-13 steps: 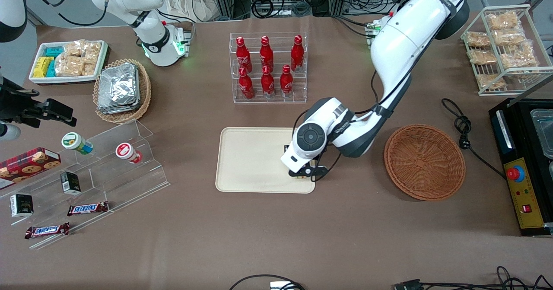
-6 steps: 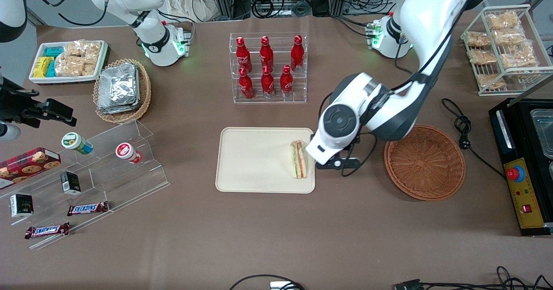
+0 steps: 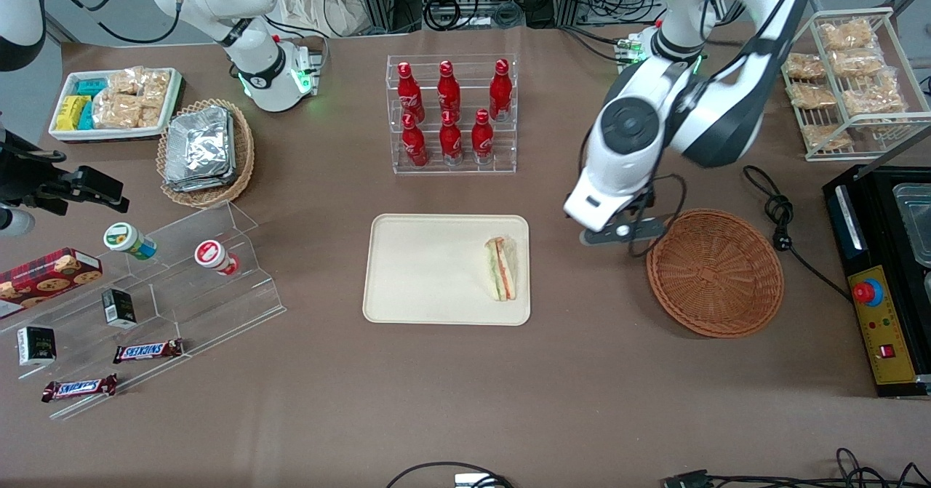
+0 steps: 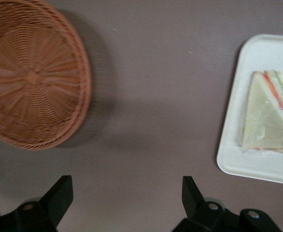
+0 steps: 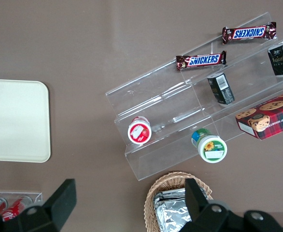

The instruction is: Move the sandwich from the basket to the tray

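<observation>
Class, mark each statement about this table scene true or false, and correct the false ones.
1. The sandwich lies on the tray. True.
2. The basket holds a sandwich. False: it holds nothing.
3. The tool is open and grips nothing. True.
4. The tool hangs directly over the sandwich. False: it is above bare table between tray and basket.
5. The sandwich sits at the tray's end nearest the basket. True.

Even, bright overhead light; soft shadows under the basket (image 4: 33, 77) and the gripper (image 4: 124, 203) (sandwich (image 4: 269, 116) slightly blurred), little glare anywhere.
</observation>
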Motion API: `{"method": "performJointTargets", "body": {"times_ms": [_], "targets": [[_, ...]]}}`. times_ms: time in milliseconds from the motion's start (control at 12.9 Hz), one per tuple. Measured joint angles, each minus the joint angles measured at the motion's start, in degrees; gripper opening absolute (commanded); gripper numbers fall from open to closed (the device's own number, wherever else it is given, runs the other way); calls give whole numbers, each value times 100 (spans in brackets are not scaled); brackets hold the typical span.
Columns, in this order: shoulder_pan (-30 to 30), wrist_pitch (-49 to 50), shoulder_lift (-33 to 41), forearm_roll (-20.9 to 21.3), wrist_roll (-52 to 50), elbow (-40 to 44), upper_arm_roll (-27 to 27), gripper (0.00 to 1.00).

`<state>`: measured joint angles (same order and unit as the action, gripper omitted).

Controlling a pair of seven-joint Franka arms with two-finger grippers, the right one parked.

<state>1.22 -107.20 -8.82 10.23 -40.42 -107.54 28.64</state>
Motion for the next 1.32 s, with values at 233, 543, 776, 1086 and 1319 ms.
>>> {"method": "performJointTargets", "body": {"times_ms": [233, 543, 776, 1086, 1319], "targets": [[-579, 160, 538, -288, 564, -126, -30, 100], [-1248, 206, 677, -536, 898, 104, -56, 100], [-1292, 573, 686, -567, 942, 354, -148, 100], [-1300, 975, 709, -605, 1649, 433, -532, 100], [-1106, 1181, 886, -733, 2567, 435, -1217, 100]]}}
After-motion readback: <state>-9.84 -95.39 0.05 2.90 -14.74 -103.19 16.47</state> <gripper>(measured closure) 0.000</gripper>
